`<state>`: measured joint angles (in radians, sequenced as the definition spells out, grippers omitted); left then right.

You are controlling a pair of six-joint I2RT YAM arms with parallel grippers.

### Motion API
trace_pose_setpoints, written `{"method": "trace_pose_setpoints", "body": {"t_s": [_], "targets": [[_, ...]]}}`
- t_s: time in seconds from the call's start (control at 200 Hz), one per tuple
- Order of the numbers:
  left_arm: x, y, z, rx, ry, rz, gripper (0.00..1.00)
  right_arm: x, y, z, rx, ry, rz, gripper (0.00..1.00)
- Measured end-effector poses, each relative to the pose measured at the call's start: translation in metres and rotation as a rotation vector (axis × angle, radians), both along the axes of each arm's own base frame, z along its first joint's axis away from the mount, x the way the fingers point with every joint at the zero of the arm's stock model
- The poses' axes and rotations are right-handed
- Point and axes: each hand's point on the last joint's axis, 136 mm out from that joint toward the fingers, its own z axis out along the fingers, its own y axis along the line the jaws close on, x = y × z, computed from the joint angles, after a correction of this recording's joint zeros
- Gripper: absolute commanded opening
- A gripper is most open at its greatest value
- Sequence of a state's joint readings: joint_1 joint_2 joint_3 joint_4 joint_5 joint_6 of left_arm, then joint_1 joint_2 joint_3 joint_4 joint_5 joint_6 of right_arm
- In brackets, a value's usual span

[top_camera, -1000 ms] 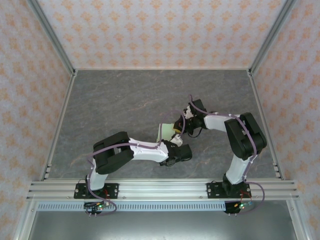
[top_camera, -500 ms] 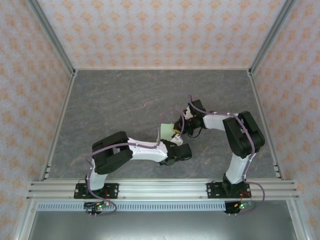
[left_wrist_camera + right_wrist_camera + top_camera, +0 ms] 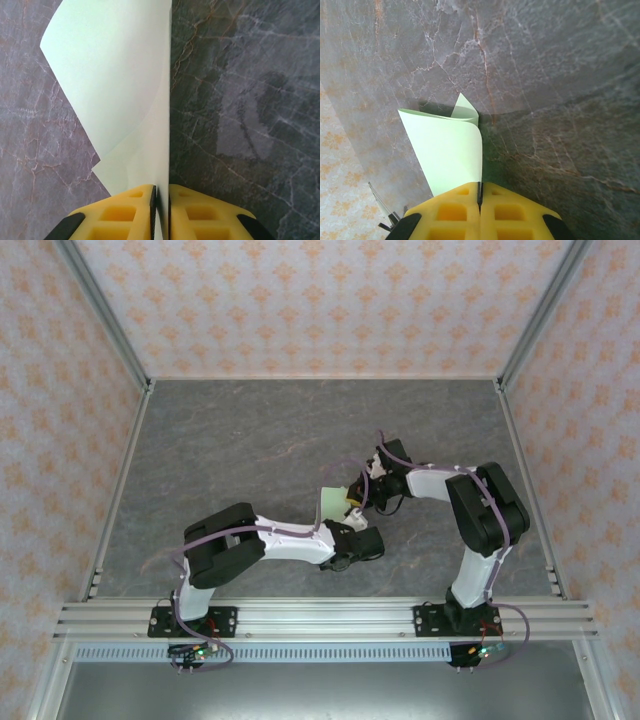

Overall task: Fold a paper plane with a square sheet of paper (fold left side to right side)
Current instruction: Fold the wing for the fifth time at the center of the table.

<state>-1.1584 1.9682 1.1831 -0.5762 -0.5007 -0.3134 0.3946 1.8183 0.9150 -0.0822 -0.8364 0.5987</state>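
Pads [image 3: 125, 207] of yellow, ribbed material on the left gripper [image 3: 161, 194], pressed to a hairline slit and clamping the near edge of the square sheet of paper [image 3: 120, 75]. Holds that pale green sheet up on edge and doubled over. Straight fold line leading away from the slit up the left wrist view, one flap bowing out to the left with a corner aimed at the upper left, a second layer peeking from beneath lower down. Dark shadow just right of the fold on the table [image 3: 250, 100], grey stone-look with pale veins.

Much the same at the right gripper [image 3: 480, 194]: yellow pads [image 3: 450, 212] closed tight, pinching the sheet at a rounded curl, with a small pointed corner poking up behind that curl. Plain pale green on every face seen.

From above, held between the two grippers near the middle of the table, a little toward the near edge. Left arm [image 3: 290, 538] reaching in from the lower left, right arm [image 3: 470, 505] bending in from the right. Beyond, wallpaper [image 3: 320, 300] with a repeating orange motif on three sides, and an aluminium rail [image 3: 320, 618] along the near edge carrying both bases.
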Motion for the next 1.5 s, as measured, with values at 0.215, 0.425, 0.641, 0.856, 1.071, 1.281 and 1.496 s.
{"method": "trace_pose_setpoints", "body": {"t_s": [0.215, 0.425, 0.641, 0.856, 1.071, 1.281, 1.496], "targets": [[-0.001, -0.003, 0.010, -0.069, 0.007, 0.004, 0.11, 0.012, -0.007, 0.032, -0.003, -0.100, -0.040, 0.26], [0.003, -0.005, 0.021, -0.166, 0.018, 0.024, 0.09, 0.030, -0.046, 0.102, -0.062, -0.332, -0.163, 0.42], [0.004, -0.005, 0.017, -0.264, 0.061, 0.058, 0.07, 0.015, -0.081, 0.118, -0.192, -0.401, -0.222, 0.48], [0.006, -0.018, 0.019, -0.362, 0.080, 0.077, 0.08, -0.006, -0.097, 0.086, -0.290, -0.327, -0.207, 0.49], [0.006, -0.023, 0.019, -0.398, 0.084, 0.087, 0.09, -0.018, -0.094, 0.071, -0.267, -0.276, -0.187, 0.55], [0.006, -0.023, 0.019, -0.399, 0.086, 0.086, 0.09, -0.003, -0.064, 0.064, -0.096, -0.220, -0.186, 0.57], [0.005, -0.024, 0.019, -0.401, 0.089, 0.086, 0.09, 0.009, -0.040, 0.048, -0.024, -0.134, -0.181, 0.55]]}}
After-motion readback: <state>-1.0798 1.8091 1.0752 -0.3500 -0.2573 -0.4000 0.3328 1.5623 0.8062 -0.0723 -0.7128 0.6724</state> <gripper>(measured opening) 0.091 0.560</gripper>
